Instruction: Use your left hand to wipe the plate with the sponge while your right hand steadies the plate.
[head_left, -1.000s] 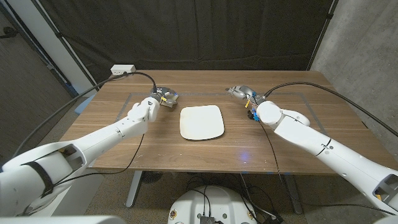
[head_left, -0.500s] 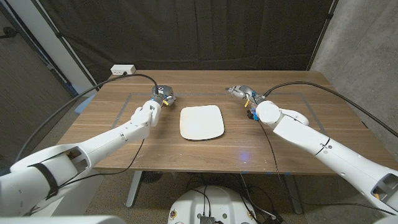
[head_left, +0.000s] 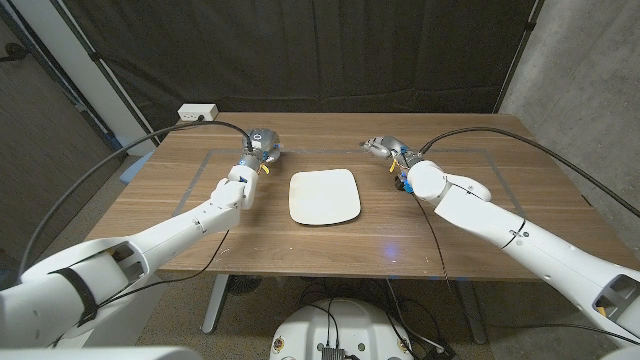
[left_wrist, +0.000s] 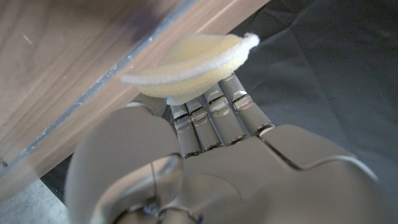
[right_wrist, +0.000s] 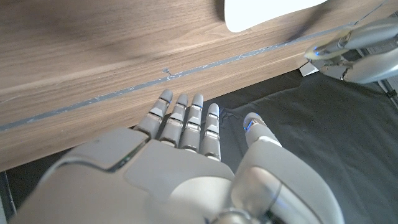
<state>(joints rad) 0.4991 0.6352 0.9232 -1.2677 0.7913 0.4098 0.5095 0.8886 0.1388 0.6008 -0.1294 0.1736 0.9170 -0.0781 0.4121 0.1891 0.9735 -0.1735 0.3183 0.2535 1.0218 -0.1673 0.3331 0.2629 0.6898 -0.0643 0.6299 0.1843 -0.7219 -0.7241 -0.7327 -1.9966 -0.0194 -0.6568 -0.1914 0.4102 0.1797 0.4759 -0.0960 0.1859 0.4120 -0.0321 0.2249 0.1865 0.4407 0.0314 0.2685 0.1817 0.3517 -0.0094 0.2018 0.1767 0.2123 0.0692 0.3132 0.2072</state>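
Item: white plate (head_left: 325, 196), rounded square, lying flat at the middle of the wooden bench (head_left: 180, 225), untouched by either hand. Item: sponge (left_wrist: 193, 62), pale yellow with a white scouring face, bent into a curve and gripped by the fingers (left_wrist: 211, 115) of the left hand (head_left: 260, 148); in the head view that hand stands near the bench's far left part, beyond the plate's left far corner and well apart from it. Item: right hand (head_left: 388, 150), holding nothing, fingers (right_wrist: 186, 124) stretched out and a little apart, thumb to one side, standing near the plate's right far corner with bare wood between. Bearing: from the left hand the plate lies inward toward the bench's middle and nearer the robot; from the right hand it lies likewise inward and nearer the robot, on the mirror side. Both hands stand roughly equally near the plate, one at each far corner. Judgement: the sponge is secured, wiping not yet begun; the next move would seem to call for the right hand to reach the plate's right edge and the left to carry the sponge down onto its face.
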